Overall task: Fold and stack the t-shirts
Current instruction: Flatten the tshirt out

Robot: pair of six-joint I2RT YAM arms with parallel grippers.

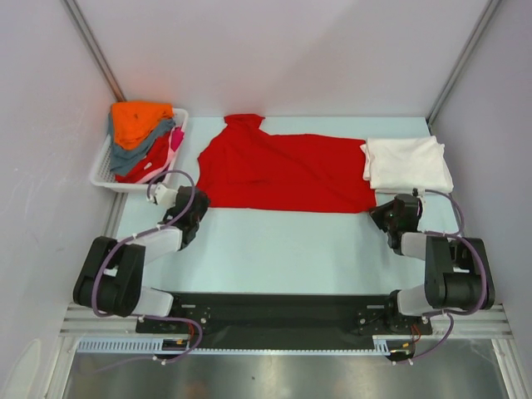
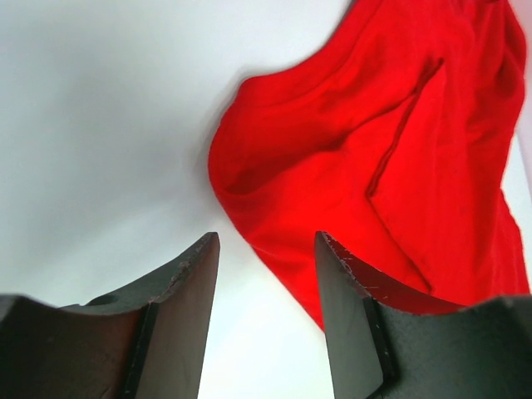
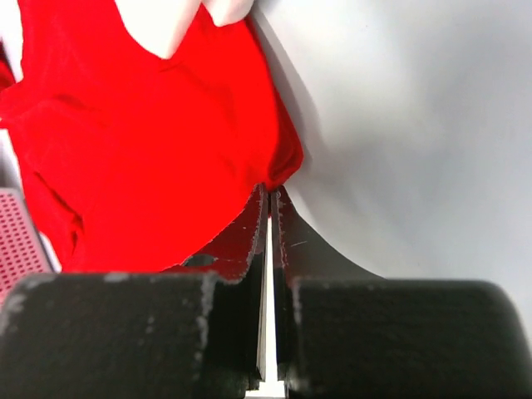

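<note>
A plain red t-shirt (image 1: 283,170) lies spread flat across the middle of the table. A folded cream-white t-shirt (image 1: 407,162) lies just to its right. My left gripper (image 1: 198,204) is open and empty at the red shirt's near left corner. In the left wrist view (image 2: 268,241) the red cloth (image 2: 374,150) edge runs just ahead of the right finger. My right gripper (image 1: 384,212) is shut on the shirt's near right corner. The right wrist view shows the fingertips (image 3: 272,189) pinching the red cloth (image 3: 141,141), with the cream shirt (image 3: 166,25) beyond.
A white mesh basket (image 1: 101,173) stands at the far left, holding an orange shirt (image 1: 141,120), a grey-teal one (image 1: 133,154) and a red one with pink trim (image 1: 162,158). Grey walls and metal posts close in the table on three sides.
</note>
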